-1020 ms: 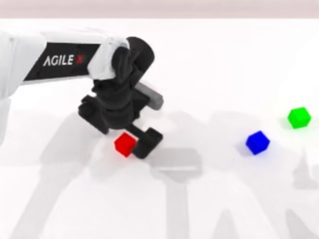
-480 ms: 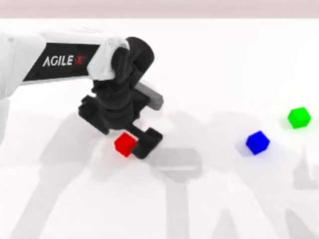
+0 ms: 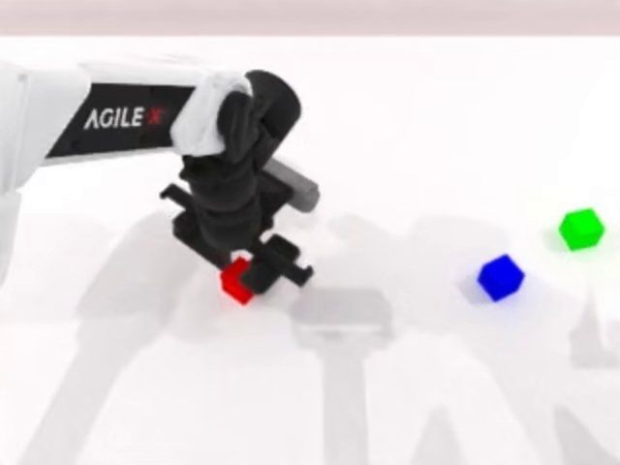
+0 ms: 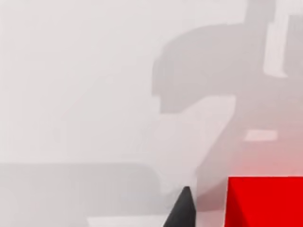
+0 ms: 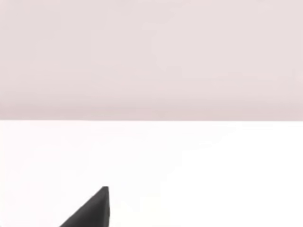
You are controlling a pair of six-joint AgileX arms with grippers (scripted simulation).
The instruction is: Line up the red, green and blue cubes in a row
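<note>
Top view shows the left arm (image 3: pixel 136 116), white with an AGILE X label, reaching in from the left edge over the white table (image 3: pixel 407 116), its black wrist pointing down at the left-centre of the surface. The left gripper (image 3: pixel 244 274) sits low over the red cube (image 3: pixel 233 282), with its black fingers (image 3: pixel 281 269) drawn in against the cube's sides so that only the cube's lower-left part shows past them; it looks clenched on the red cube, which is at table level among the grey shadows cast by the arm. The blue cube (image 3: pixel 501 277) lies well apart to the right of the red one, on the right half of the table, free of any gripper. The green cube (image 3: pixel 581 229) lies just beyond it, near the table's right edge and a little farther toward the back, so the three cubes do not stand in one straight row. Left wrist view brings the red cube (image 4: pixel 265 201) up close at the frame's edge, with one dark fingertip (image 4: pixel 182 210) just beside it and a pale strip of table between the two. Right wrist view shows only bare table, a pinkish backdrop behind it and one dark fingertip (image 5: pixel 92 210) of the right gripper; whether that gripper is open or closed cannot be told, and the right arm itself does not appear in the top view.
</note>
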